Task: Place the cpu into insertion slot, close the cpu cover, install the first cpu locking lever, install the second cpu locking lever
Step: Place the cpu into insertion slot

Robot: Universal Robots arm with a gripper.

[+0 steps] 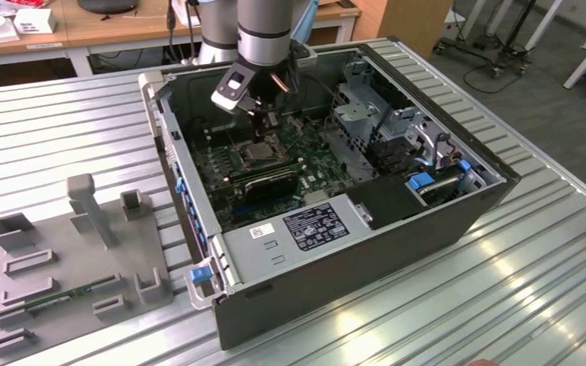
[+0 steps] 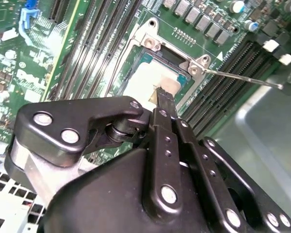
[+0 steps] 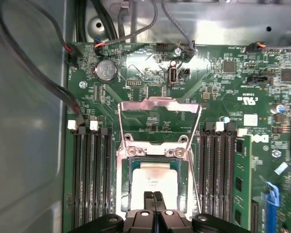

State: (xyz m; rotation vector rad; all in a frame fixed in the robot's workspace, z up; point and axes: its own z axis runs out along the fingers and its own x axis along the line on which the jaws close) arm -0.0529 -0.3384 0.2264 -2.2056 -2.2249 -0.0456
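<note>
At 9 o'clock in the exterior view, a grey fixture block [image 1: 74, 259] lies on the slatted metal table [image 1: 49, 122], apart from the open computer case [image 1: 375, 267] at the middle. Your arm enters that picture at 12 o'clock. The pincer [image 1: 265, 126] hangs inside the case, just over the insertion slot [image 1: 259, 154], which sits at about 6 o'clock of its tip on the green board. At 3 o'clock of the slot you have the grey drive cage [image 1: 359, 114].

In both wrist views the cpu [image 3: 153, 177] [image 2: 143, 80] lies flat inside the slot, pale metal top up. The pincer's 2 fingers [image 3: 148, 198] are pressed together with nothing between them. Their tips stand over the cpu's edge nearest the pincer, and you cannot tell whether they touch it. The cpu cover [image 3: 160, 102] is swung open off the slot, on the side far from the pincer, with green board showing through its window. In the second wrist view, 1 thin lever rod [image 2: 242, 77] runs out from the frame's corner across the black memory slots [image 2: 218, 94].
</note>
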